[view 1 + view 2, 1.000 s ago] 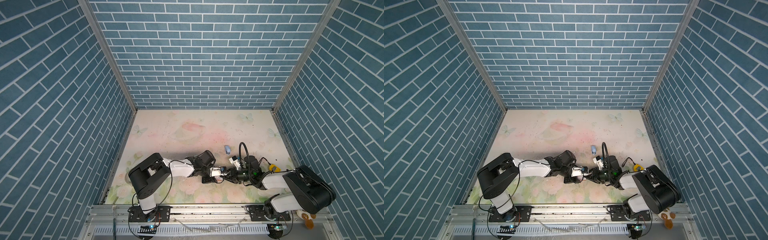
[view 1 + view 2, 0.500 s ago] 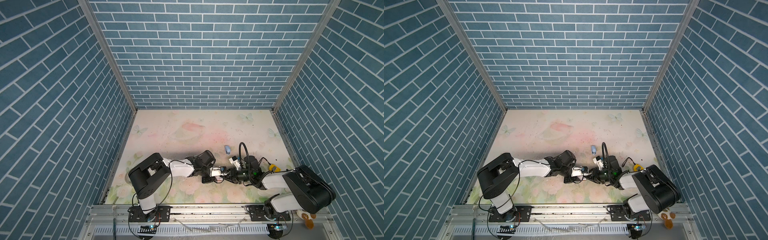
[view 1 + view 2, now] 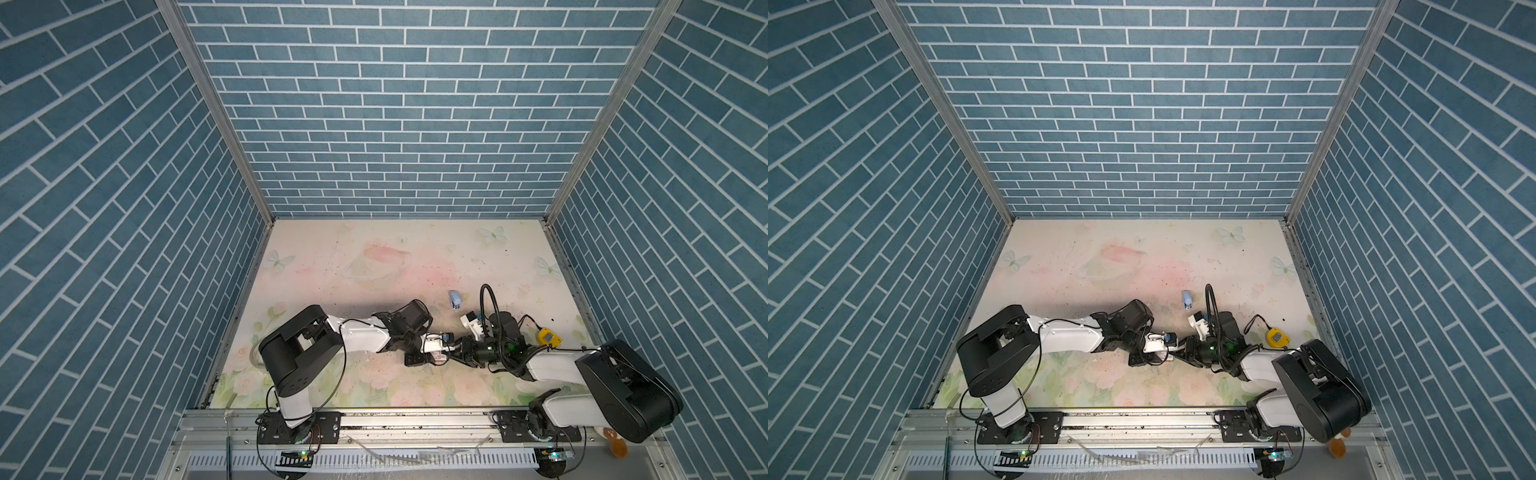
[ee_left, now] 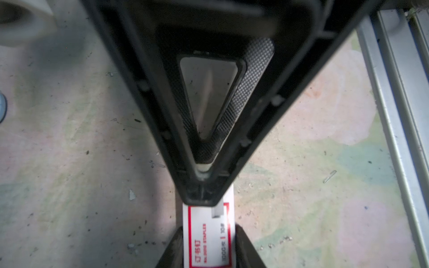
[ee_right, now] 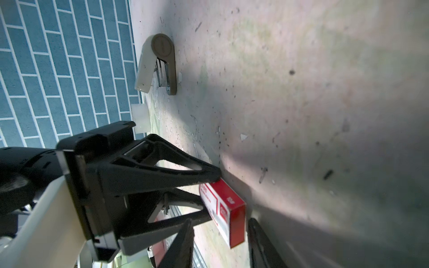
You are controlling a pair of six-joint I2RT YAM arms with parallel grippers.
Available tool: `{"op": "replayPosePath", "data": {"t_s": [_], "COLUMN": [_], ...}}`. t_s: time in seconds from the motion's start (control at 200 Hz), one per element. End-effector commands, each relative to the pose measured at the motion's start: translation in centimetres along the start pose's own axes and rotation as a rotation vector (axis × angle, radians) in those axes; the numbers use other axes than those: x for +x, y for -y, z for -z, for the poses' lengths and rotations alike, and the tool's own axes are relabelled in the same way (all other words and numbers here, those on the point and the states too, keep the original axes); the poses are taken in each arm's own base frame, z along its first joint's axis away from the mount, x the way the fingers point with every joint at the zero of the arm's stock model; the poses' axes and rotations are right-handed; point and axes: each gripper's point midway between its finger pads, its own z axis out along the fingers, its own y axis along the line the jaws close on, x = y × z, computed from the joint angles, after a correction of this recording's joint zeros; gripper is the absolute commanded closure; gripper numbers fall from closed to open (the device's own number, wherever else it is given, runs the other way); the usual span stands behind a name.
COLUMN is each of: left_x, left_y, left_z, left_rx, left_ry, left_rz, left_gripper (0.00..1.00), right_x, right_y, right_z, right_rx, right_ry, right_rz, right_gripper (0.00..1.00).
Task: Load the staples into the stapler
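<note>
Floral tabletop (image 3: pixel 374 257): arms stretched low, left claw (image 4: pixel 203 183) clamps the red-and-white box (image 5: pixel 232 201), right claw part open around it.

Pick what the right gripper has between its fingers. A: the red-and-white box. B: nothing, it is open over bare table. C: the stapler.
A: in the right wrist view the fingers of the right gripper stand on either side of the box, while the stapler lies apart on the table.
</note>
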Motion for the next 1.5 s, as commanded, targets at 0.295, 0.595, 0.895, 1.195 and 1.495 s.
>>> {"op": "replayPosePath", "data": {"t_s": [0.295,0.595,0.895,1.195,1.495], "left_x": [4.1,4.2,4.2,4.1,4.1], "left_y": [2.0,2.0,2.1,2.2,2.1], "left_z": [-1.0,-1.1,-1.3,-1.3,-1.2], "left_rx": [0.079,0.08,0.085,0.095,0.093], "left_ry": [-0.138,-0.142,-0.143,-0.142,-0.143], "left_rz": [0.063,0.061,0.063,0.061,0.062], "left_gripper": [0.63,0.65,0.65,0.66,0.63], "right_x": [0.0,-0.3,0.4,0.4,0.6], "right_y": [-0.2,-0.5,0.0,-0.3,0.5], "right_z": [-0.2,-0.5,-0.6,-0.9,-1.2], "right_rx": [-0.023,-0.05,-0.054,-0.081,-0.061], "right_ry": [-0.006,-0.004,-0.033,-0.05,-0.06], "right_rz": [0.012,0.012,-0.003,-0.002,-0.027], "right_gripper": [0.62,0.63,0.63,0.63,0.63]}}
